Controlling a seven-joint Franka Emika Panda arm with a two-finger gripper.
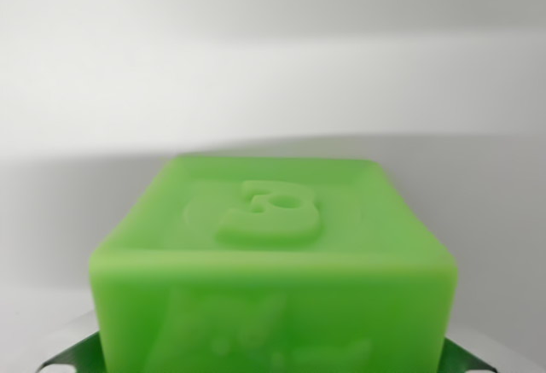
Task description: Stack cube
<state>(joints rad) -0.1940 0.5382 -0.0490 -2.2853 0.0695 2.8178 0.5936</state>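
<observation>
Green cube [273, 262], filling lower middle of wrist view, very close to camera. Raised relief on top face: a rounded figure inside a shallow ring, reading like a letter B or numeral 3 seen at an angle, not certain which. Fainter relief on front face, blurred, unreadable. No brand or printed label visible.

Dark green slivers at both lower corners, flush against cube's sides, probably pincer [273, 364] pads; fingertips themselves mostly cut off by frame edge. Judged pinching the cube from both flanks, given how tightly the cube sits under the camera, though contact only partly shown.

Beyond cube: pale worktop [478, 211] in soft grey, brighter white band above, likely wall [273, 49]. No second cube in sight; stacking target hidden or outside view.

Step in hand, by judgement: cube held, carried or lifted, stacking not yet done. Next move calls for bringing target block under the cube, squaring edges, lowering gently until faces meet, then releasing without nudging the stack.
</observation>
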